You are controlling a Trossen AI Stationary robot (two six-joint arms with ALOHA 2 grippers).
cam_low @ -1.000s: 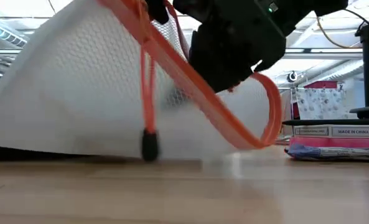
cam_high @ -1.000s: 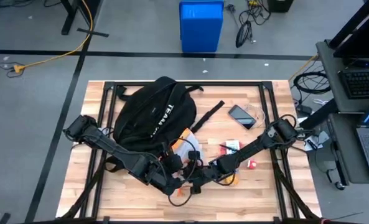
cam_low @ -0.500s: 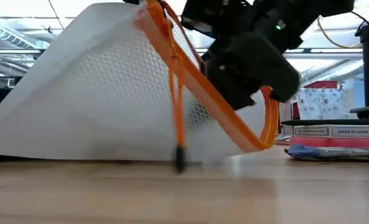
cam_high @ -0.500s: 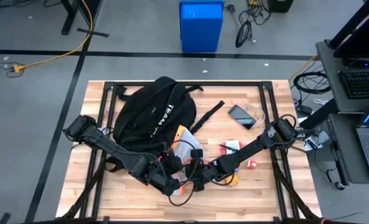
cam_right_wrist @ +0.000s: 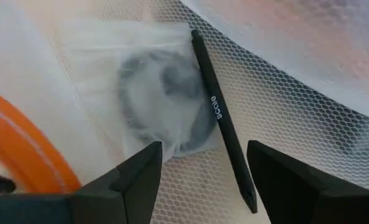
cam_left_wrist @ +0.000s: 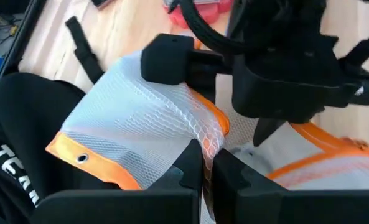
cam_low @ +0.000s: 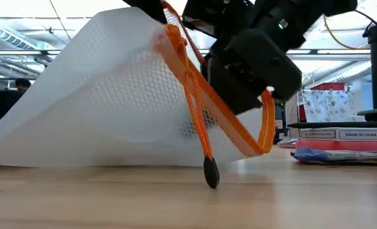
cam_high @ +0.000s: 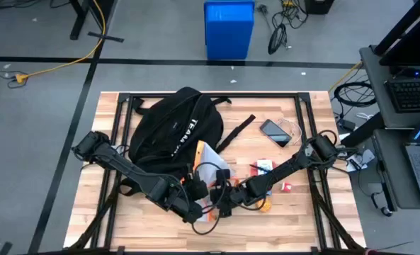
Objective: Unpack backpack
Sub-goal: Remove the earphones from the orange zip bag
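Observation:
The black backpack [cam_high: 173, 129] lies on the table's far left part. Against its near side lies a white mesh pouch [cam_high: 208, 161] with orange trim, tented up in the low view [cam_low: 105, 108]. An orange pull cord [cam_low: 198, 127] hangs from its zip. My left gripper [cam_left_wrist: 207, 158] is shut on the pouch. My right gripper [cam_right_wrist: 203, 168] stands open over the mesh. Between its fingers a black pen [cam_right_wrist: 220, 118] and a clear bag with a grey round thing [cam_right_wrist: 162, 106] lie on the mesh. My left gripper pinches a raised fold of the pouch's white mesh [cam_left_wrist: 204, 140] between its two fingers, close to the orange zip trim. That part is held up off the table, while the pouch's lower edge [cam_low: 80, 162] rests on the wood. My right gripper: whether it touches the mesh cannot be told.
On the table's right part lie a phone [cam_high: 275, 132], a red and white packet [cam_high: 263, 167], a small red thing [cam_high: 287, 187] and an orange item [cam_high: 265, 205]. A black strap [cam_high: 239, 131] lies right of the backpack. A blue bin [cam_high: 229, 28] stands on the floor beyond the far edge.
The pouch's held-up peak has shifted toward the table's right with my left gripper, and the mesh stands more spread out. The orange pull cord has swung the same way; its black end now hangs just above the wood.

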